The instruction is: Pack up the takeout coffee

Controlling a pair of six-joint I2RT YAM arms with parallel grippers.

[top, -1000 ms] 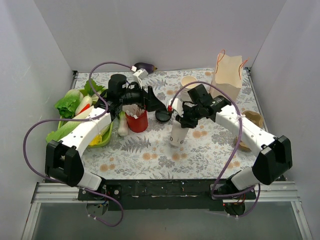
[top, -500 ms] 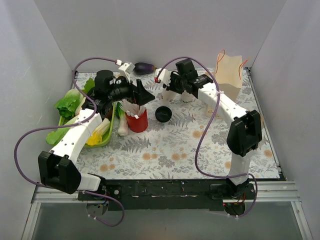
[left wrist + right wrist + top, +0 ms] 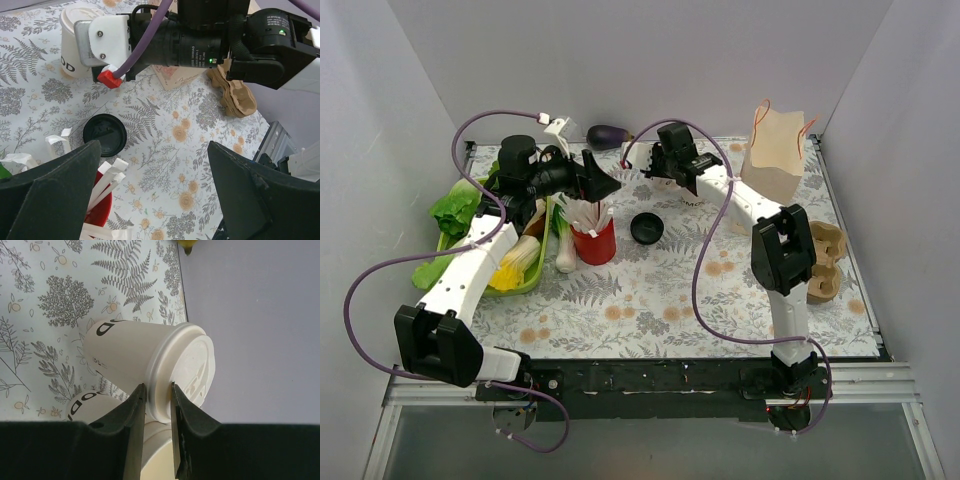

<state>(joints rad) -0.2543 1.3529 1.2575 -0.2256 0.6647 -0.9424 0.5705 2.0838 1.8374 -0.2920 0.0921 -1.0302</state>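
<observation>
The takeout coffee [image 3: 145, 357], a cream paper cup with a round white lid, is at the back of the table by the wall. My right gripper [image 3: 157, 390] is shut on the lid's rim, one finger on each side. The cup also shows in the left wrist view [image 3: 75, 45], beside the right wrist housing. In the top view the right gripper [image 3: 658, 168] hides most of it. Lidless cream cups [image 3: 160, 450] lie just under the fingers. My left gripper [image 3: 152, 150] is open and empty above the red cup; the top view [image 3: 603, 180] shows it too.
A red cup of wrapped straws [image 3: 595, 240] and a flat black lid [image 3: 645, 228] sit mid-table. A brown paper bag [image 3: 775, 155] stands at the back right and a cardboard cup carrier [image 3: 820, 262] lies right. A green tray of vegetables [image 3: 525, 282] is at the left, an eggplant [image 3: 610, 133] at the back.
My right arm has swung from the table's middle to the back edge and stretched out there. My left gripper has drawn back and to the left over the red cup.
</observation>
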